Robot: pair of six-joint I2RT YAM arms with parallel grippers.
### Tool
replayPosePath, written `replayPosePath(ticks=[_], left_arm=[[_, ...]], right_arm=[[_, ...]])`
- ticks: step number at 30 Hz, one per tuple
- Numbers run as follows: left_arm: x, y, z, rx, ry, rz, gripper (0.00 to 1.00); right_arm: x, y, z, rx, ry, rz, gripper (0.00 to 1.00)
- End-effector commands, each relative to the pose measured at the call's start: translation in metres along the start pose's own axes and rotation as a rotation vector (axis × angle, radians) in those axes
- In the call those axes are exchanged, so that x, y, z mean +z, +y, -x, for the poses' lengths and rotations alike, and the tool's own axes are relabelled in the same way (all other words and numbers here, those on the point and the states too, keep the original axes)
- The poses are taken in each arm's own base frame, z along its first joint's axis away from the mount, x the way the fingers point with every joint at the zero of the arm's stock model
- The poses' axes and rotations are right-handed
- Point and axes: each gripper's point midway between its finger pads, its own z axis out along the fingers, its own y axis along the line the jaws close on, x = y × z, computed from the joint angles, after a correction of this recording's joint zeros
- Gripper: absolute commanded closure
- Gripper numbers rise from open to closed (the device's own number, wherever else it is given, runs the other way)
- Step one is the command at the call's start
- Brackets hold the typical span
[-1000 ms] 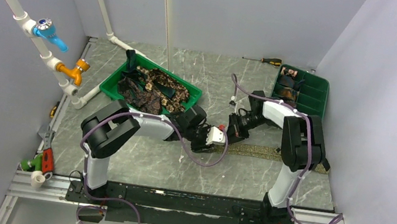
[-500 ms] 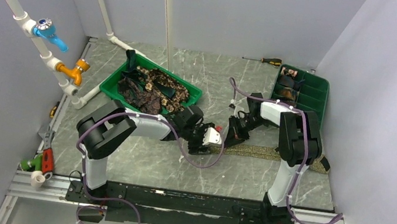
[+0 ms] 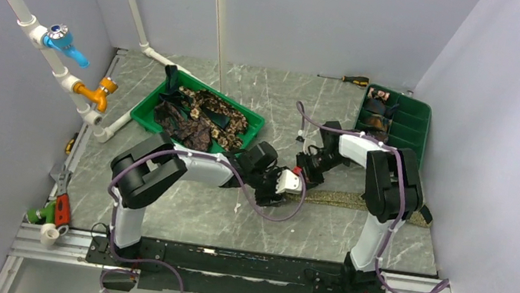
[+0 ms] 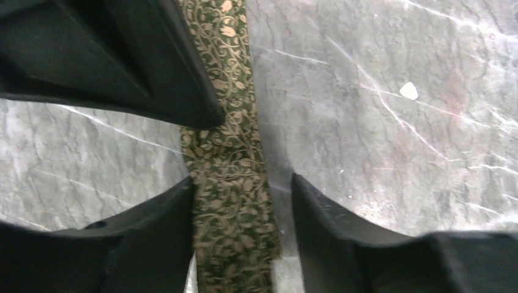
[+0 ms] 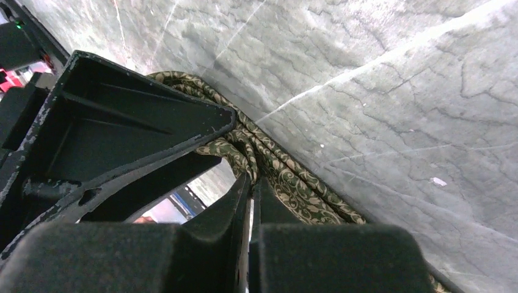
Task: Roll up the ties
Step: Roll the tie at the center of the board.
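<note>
One of the ties (image 3: 348, 200), olive green with a tan leaf pattern, lies as a strip across the table's middle right. Its left end is bunched where both grippers meet. My right gripper (image 5: 250, 176) is shut, pinching a fold of this tie (image 5: 292, 184). The left gripper (image 4: 244, 198) stands open astride the strip (image 4: 227, 177); the cloth touches one finger (image 4: 160, 235) and a gap shows beside the other. From above, the left gripper (image 3: 292, 183) sits just in front of the right gripper (image 3: 306, 170).
A green tray (image 3: 140, 107) at the back left holds a heap of loose ties (image 3: 203, 118). A divided green tray (image 3: 422, 108) at the back right holds small coils (image 3: 377, 110). A screwdriver (image 3: 349, 79) lies by the back wall. Pipes with valves (image 3: 62, 43) run down the left side.
The left gripper has opened and barely moved along the table, staying beside the right gripper. The right gripper stays shut on the tie, now slightly lower.
</note>
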Motion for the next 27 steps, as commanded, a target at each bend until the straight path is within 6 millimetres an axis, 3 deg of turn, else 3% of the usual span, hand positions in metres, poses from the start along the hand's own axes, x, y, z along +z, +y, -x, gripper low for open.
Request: replayPosePath(ticks=[1,4,5,10,15,18,22,27], left_arm=[[0.004,-0.003,-0.035,-0.05,0.137,-0.002,0.5],[-0.001,-0.008,-0.05,-0.046,0.175,-0.01,0.62],[-0.002,-0.01,-0.053,-0.044,0.183,-0.014,0.64],[-0.004,-0.012,-0.065,-0.032,0.218,-0.021,0.66],[-0.007,-0.008,-0.071,-0.05,0.234,-0.007,0.66],[-0.012,-0.005,-0.075,-0.064,0.235,0.001,0.66],[-0.019,-0.001,-0.079,-0.076,0.231,0.007,0.66],[-0.021,-0.002,-0.082,-0.044,0.223,-0.003,0.66]], right_arm=[[-0.021,0.005,0.009,-0.083,-0.031,-0.02,0.87],[-0.047,-0.01,0.016,-0.151,-0.078,-0.079,0.63],[-0.054,-0.017,0.016,-0.178,-0.08,-0.105,0.6],[-0.066,-0.043,0.01,-0.214,-0.039,-0.188,0.6],[-0.052,-0.055,0.003,-0.163,0.001,-0.179,0.6],[-0.053,-0.037,0.006,-0.157,-0.03,-0.099,0.61],[-0.06,0.013,0.019,-0.12,-0.146,0.081,0.54],[-0.043,0.042,0.024,-0.059,-0.151,0.194,0.58]])
